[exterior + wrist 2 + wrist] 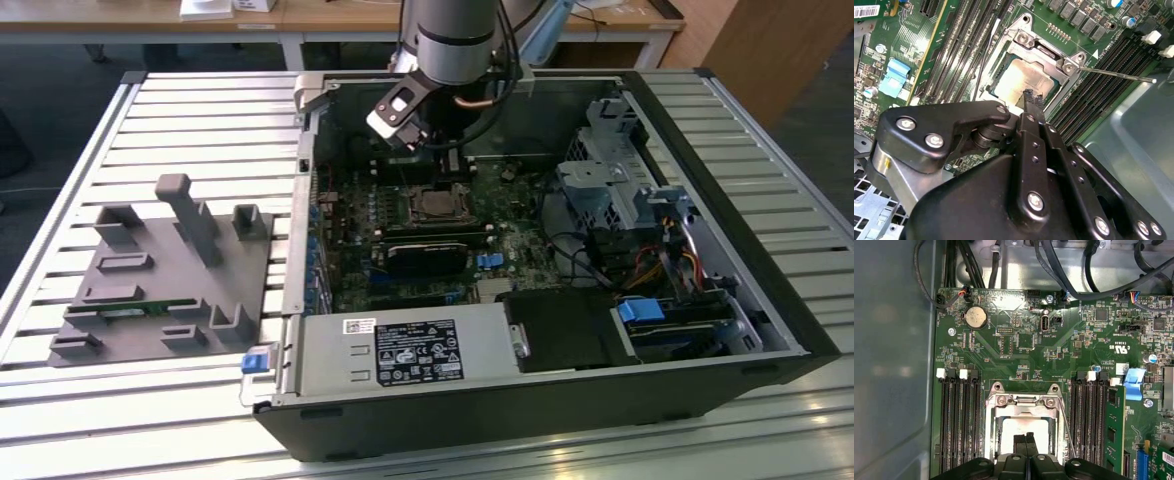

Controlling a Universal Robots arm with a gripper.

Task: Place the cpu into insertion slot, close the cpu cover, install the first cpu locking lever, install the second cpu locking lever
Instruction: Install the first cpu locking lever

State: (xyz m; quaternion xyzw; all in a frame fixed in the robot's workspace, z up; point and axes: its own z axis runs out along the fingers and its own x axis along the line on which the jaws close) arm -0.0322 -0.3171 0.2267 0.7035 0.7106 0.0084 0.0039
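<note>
Where the arm [447, 40] stands, exterior view: over the open case [534, 400] on the slatted bench [134, 420].
Gripper, exterior view: the gripper [447, 168] points down into the case, close to the slot [419, 206] on its far side from the camera.
Fixture, exterior view: a grey fixture [167, 280] lies on the bench, close beside the case, at the exterior view's left.
Cpu, second wrist view: the cpu [1021, 75] sits in the slot, its pale top showing through the window of the cover [1046, 52].
Cover, second wrist view: it lies down flat around the cpu.
Lever, second wrist view: a thin lever [1114, 74] juts from the cover's corner out across the memory slots [1094, 97].
Jaws, second wrist view: together, nothing visible between them. The gripper [1029, 100] is tip-first over the cpu's edge; I cannot tell if it touches.
Cpu, first wrist view: the cpu [1011, 432] is framed by the cover [1024, 401].
Jaws, first wrist view: the gripper [1025, 440] shows a hairline seam between its fingers.
Lever, first wrist view: the lever [1067, 432] slants between cover and memory slots [959, 425].
</note>
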